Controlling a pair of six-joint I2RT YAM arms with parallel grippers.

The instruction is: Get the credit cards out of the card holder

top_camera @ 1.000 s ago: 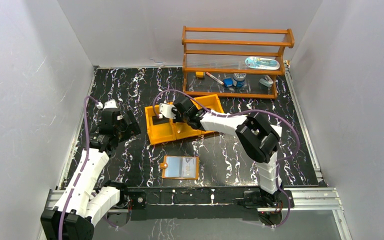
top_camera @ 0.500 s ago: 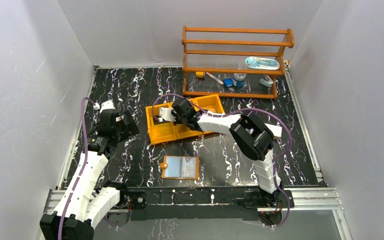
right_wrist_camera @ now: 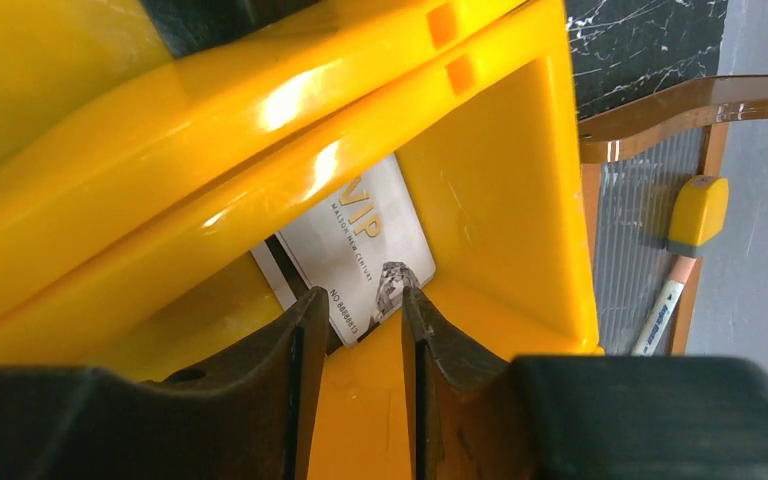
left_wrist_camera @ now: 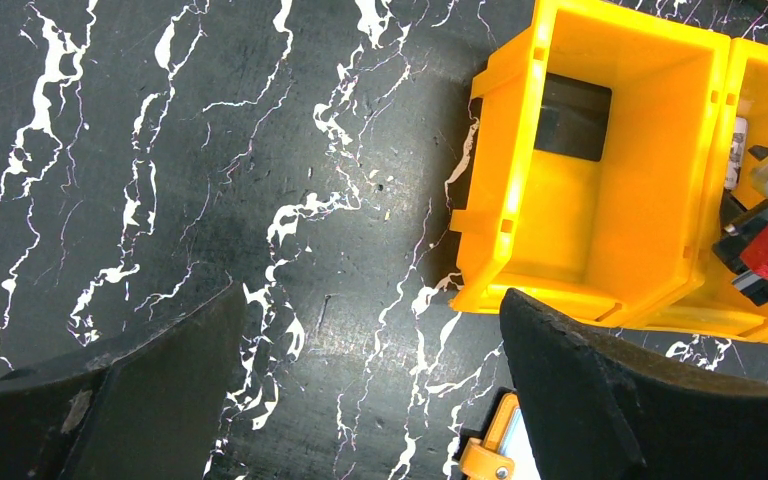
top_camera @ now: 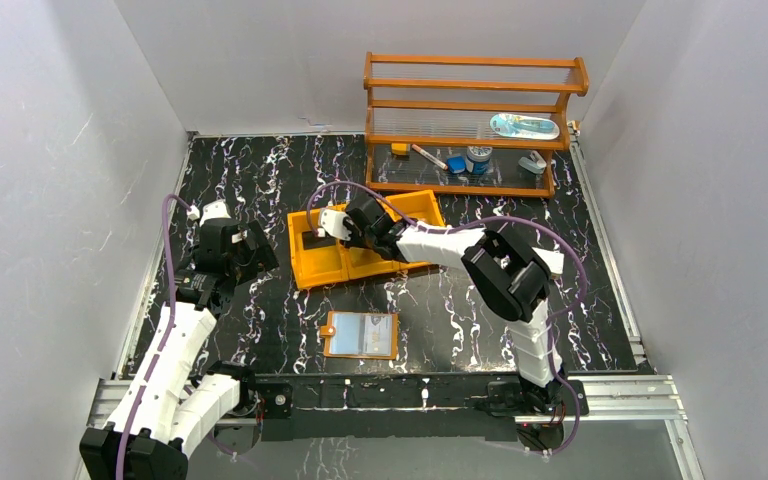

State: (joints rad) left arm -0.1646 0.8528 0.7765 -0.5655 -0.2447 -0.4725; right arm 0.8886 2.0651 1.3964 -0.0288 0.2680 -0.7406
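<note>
Holder lies open on the surface, long axis left-right, toward the near edge from both — right end effector, slightly parted over a card in the tray, sits closer — left end effector gapes empty.

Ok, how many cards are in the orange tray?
At least 3: a dark card in the tray's left end compartment, a pale VIP card on another in the next one. More may hide beneath.
</note>
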